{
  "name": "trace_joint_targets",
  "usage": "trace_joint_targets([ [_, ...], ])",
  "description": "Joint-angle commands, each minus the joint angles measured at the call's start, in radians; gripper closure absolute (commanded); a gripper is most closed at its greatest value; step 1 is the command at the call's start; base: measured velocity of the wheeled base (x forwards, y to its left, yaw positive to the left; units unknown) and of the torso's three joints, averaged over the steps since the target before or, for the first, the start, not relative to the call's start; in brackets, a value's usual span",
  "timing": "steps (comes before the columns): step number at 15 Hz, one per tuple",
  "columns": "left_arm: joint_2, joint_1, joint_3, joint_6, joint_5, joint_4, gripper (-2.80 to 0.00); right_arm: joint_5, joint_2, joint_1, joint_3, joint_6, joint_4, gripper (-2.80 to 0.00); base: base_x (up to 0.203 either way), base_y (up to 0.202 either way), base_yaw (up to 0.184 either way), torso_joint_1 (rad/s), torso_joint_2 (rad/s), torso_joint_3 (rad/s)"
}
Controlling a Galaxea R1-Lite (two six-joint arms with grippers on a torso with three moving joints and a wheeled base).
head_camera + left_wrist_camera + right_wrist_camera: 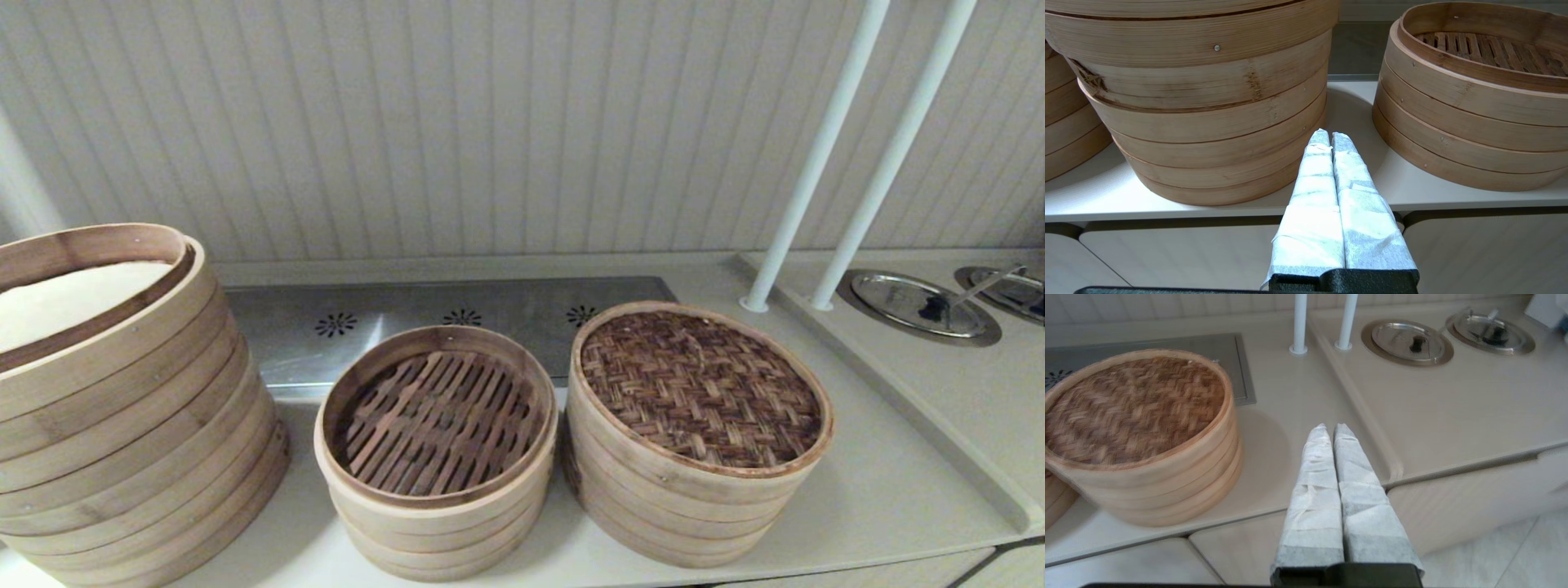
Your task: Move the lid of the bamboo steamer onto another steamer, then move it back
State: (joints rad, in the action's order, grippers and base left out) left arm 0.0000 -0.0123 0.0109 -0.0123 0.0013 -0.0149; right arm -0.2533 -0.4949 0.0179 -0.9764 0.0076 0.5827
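Note:
The bamboo steamer lid (702, 388), dark herringbone weave in a pale hoop, lies flat on a medium stack of pale bamboo rings (678, 506) at the counter's right. The lid (1131, 408) covers that stack (1167, 490), so its inside is hidden. My left gripper (1329, 136) is shut and empty, low at the counter's front edge between the tall stack and the slatted basket. The right gripper (1331, 430), also shut and empty, hangs over the front edge to the right of the lidded stack. Neither gripper shows in the head view.
A slat-floored basket (437, 416) stands uncovered in the middle. A much larger tall stack (122, 425) with a white liner fills the left. Part of one more stack (1065, 122) shows beyond it. Behind are a steel panel (392, 327), two white poles (816, 155) and round metal covers (918, 304).

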Motion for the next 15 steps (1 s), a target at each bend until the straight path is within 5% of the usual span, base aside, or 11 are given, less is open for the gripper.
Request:
trace_joint_targets([
  [1,0.002,0.0,0.0,0.0,0.0,0.0,0.0,0.268,0.054,-0.235,0.042,-0.01,-0.003,0.0,0.0,0.0,0.0,0.0,0.0,0.0],
  [3,0.002,0.0,0.0,0.0,0.0,0.0,0.0,0.386,0.074,-0.35,0.145,-0.021,-0.056,0.0,0.0,0.0,0.0,0.0,0.0,0.0],
  [5,0.002,0.0,0.0,0.0,0.0,0.0,0.0,0.403,0.112,-0.3,0.218,-0.015,-0.082,0.0,0.0,0.0,0.0,0.0,0.0,0.0],
  [9,0.002,0.0,0.0,0.0,0.0,0.0,0.0,0.228,0.24,0.007,0.496,0.002,-0.163,0.0,0.0,0.0,0.0,0.0,0.0,0.0],
  [12,0.002,0.0,0.0,0.0,0.0,0.0,0.0,0.16,0.349,0.0,0.794,-0.025,-0.341,0.0,0.0,0.0,0.0,0.0,0.0,0.0],
  [15,0.002,0.0,0.0,0.0,0.0,0.0,0.0,0.159,0.485,-0.004,0.914,-0.05,-0.508,0.0,0.0,0.0,0.0,0.0,0.0,0.0],
])
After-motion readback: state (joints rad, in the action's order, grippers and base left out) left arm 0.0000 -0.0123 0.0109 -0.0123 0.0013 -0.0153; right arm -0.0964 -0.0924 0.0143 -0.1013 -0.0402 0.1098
